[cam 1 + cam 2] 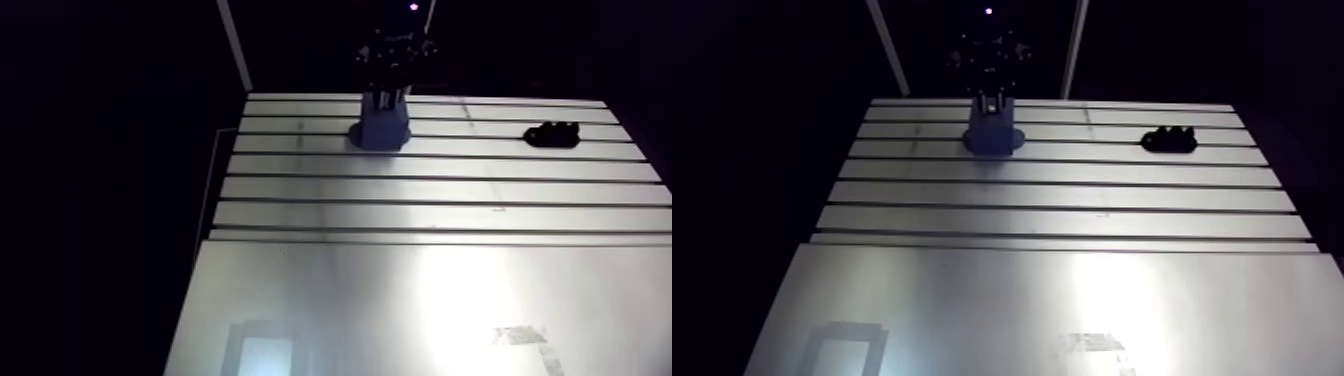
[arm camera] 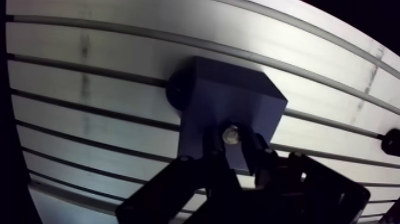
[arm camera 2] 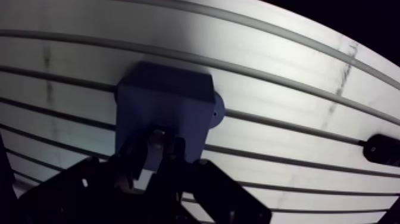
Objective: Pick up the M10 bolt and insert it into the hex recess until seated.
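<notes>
Fingers (image 2: 260, 156) tight around the M10 bolt (image 2: 231, 134), just over the blue block (image 2: 229, 98) on the slotted table (image 1: 430, 190)

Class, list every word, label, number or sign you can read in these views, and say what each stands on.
None can be read. The blue plastic block, the slotted aluminium table, the small black object on it, and the gripper with the shiny metal bolt between its fingers show no lettering. A mottled grey patch on the table's smooth near plate is too blurred to read.
</notes>
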